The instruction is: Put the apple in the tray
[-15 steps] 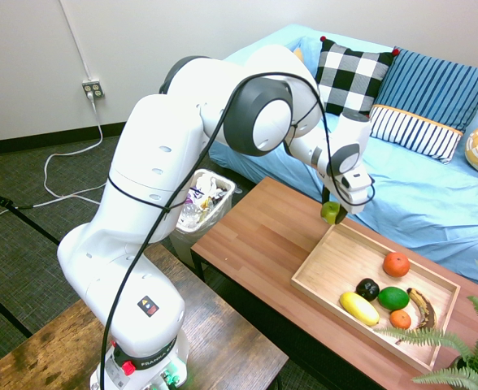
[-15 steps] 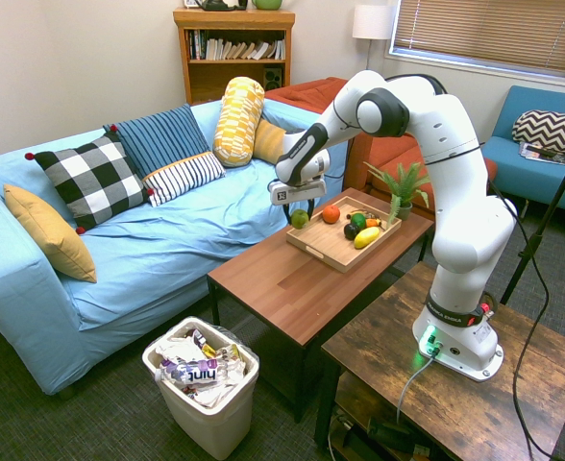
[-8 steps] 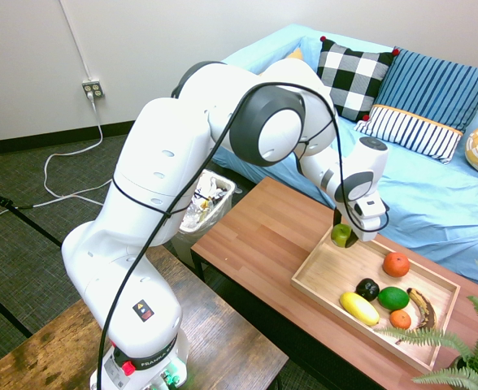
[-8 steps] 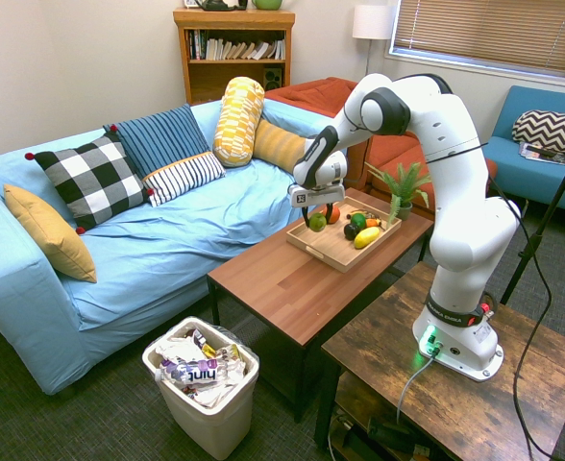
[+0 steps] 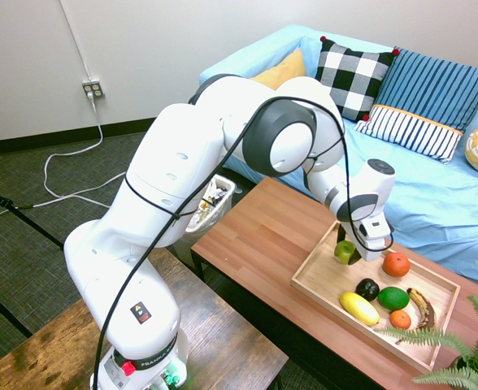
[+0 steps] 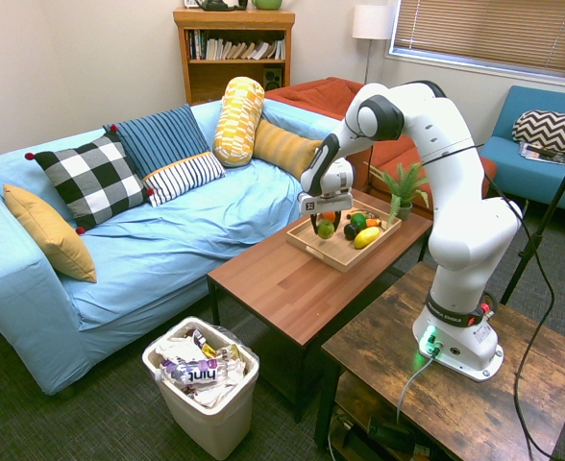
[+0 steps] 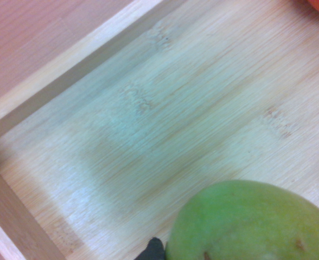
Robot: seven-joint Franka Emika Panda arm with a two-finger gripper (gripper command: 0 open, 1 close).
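The yellow-green apple hangs just above the floor of the light wooden tray, near the tray's corner towards the arm. My gripper is shut on the apple from above. In the second exterior view the apple sits under the gripper, over the tray. The wrist view shows the apple close up over the tray's bare wood and its corner rim.
The tray also holds a red-orange fruit, a dark round fruit, a yellow oval fruit, a green oval fruit and a dark banana. A potted fern stands at the table's end. A full bin stands on the floor.
The gripper has carried the apple from above the tray's outer rim to over the tray's inside, and it has come down closer to the tray floor.
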